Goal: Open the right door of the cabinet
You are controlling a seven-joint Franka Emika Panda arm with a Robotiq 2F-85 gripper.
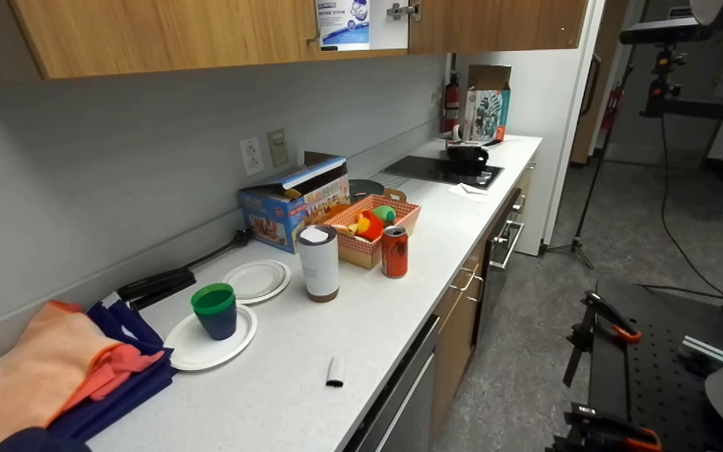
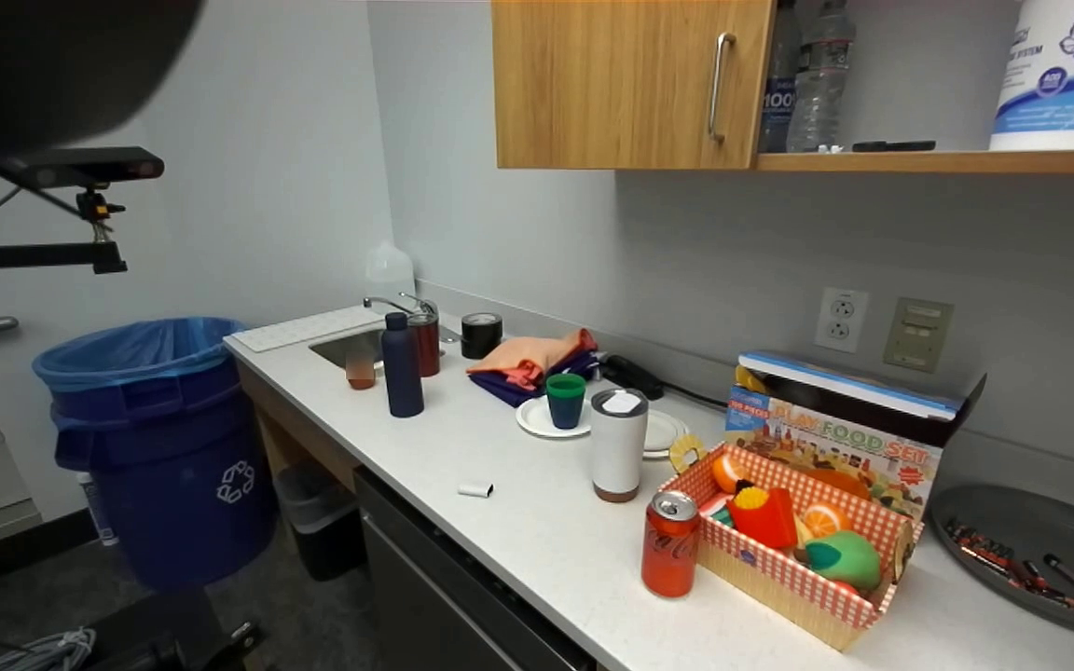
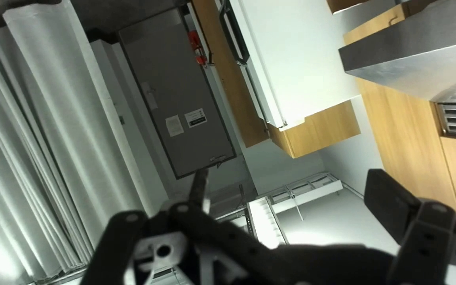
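The honey-brown wall cabinet runs along the top of an exterior view; its adjoining left door is closed. The right door stands swung open, its inner face showing beside a silver hinge; its handle is not visible. The open compartment shows bottles and a white tub. My gripper shows only in the wrist view, with its two fingers wide apart and nothing between them. Wood panels show at the right there; I cannot tell whether they belong to this cabinet.
Below the cabinet is a white counter with a blue toy box, a checked basket, a red can and a white tumbler. A camera arm and a black robot table stand opposite.
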